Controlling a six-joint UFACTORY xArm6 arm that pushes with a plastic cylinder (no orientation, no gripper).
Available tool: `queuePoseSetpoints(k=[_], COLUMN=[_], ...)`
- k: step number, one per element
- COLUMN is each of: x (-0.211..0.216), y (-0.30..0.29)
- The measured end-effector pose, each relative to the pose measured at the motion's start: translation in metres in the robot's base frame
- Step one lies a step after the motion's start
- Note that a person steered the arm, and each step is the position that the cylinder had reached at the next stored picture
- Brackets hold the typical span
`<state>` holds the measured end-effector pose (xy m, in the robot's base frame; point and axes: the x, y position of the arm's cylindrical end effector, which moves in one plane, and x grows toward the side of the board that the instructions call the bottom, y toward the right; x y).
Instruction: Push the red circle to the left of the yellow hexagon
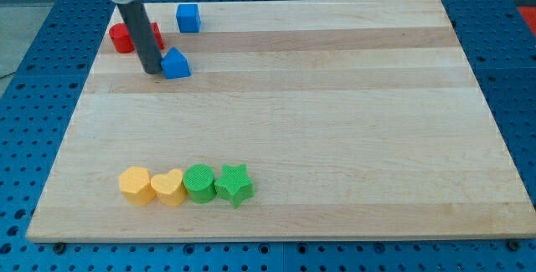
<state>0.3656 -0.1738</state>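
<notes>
The red circle (121, 38) sits near the board's top left corner. Another red block (154, 34) lies just to its right, partly hidden behind my rod. My tip (153, 71) rests below and right of the red circle, touching the left side of a blue triangular block (176, 64). The yellow hexagon (135, 184) is at the view's bottom left, leftmost in a row of blocks.
A blue cube (188, 17) lies near the top edge. Right of the hexagon stand a yellow heart (168, 188), a green circle (199, 182) and a green star (234, 184), all touching. The wooden board (335, 121) ends at its left edge close to the red circle.
</notes>
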Motion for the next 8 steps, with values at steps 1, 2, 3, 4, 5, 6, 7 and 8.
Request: queuePoseSetpoints(k=[1,2,3,4,5,6,7,8], x=[0.002,0.002,0.002,-0.011,-0.015,-0.022,-0.083,-0.133], y=[0.075,0.058,-0.029,-0.124,-0.130,-0.131,-0.131,-0.126])
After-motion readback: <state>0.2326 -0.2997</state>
